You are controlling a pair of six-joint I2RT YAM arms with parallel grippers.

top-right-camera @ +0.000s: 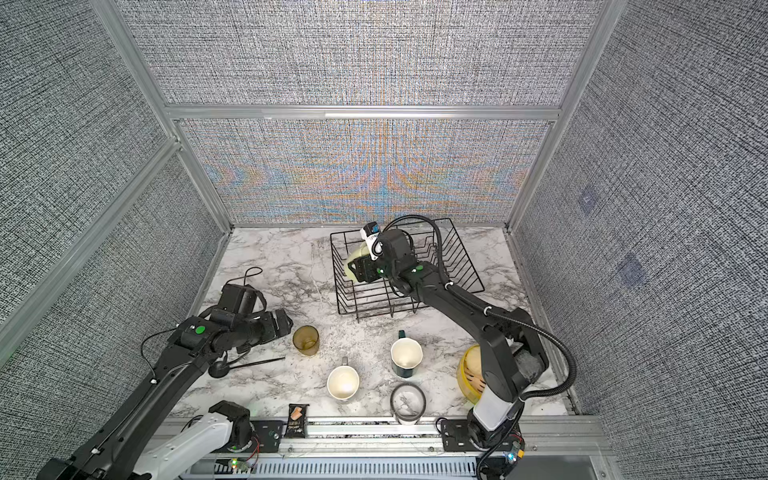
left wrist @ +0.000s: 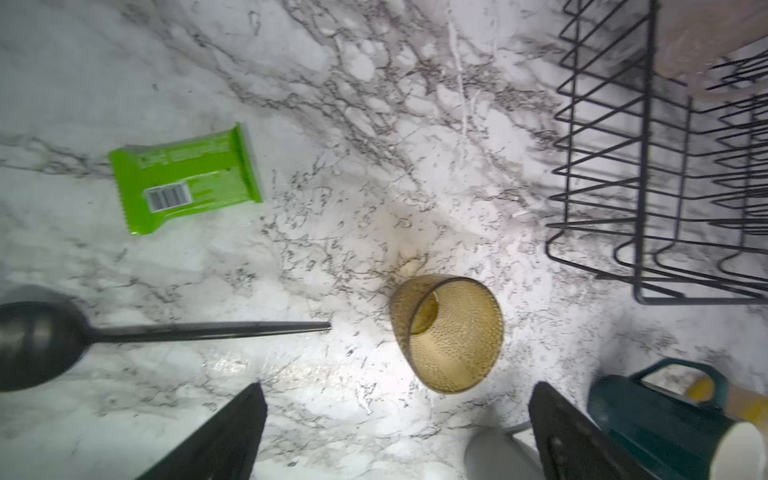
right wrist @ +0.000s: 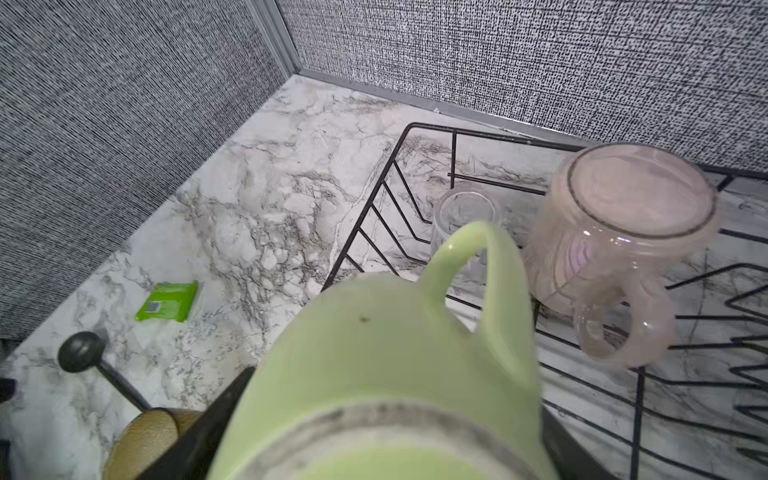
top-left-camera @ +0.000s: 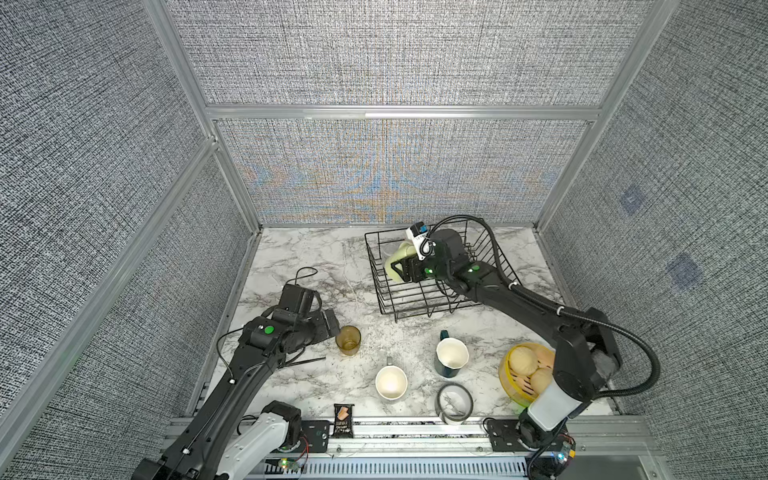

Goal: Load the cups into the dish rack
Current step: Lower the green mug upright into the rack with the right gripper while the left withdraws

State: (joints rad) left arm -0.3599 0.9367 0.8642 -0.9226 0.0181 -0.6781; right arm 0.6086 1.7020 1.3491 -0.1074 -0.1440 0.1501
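Your right fingers (right wrist: pixel 216 415) clamped the pale green mug (right wrist: pixel 386 353) over the dish rack (right wrist: pixel 454 158); setting it down beside the pink mug (right wrist: pixel 615 249) looked next. Your left fingers (left wrist: pixel 224 432) gaped empty, facing the amber tumbler (left wrist: pixel 449 332).

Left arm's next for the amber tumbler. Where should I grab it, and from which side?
Grip the amber tumbler across its round wall, about mid-height, coming in level from its left, where the open left gripper faces it. It stands upright, mouth up, has no handle, and looks narrower than the jaw gap. That is probably steadier than pinching the rim.
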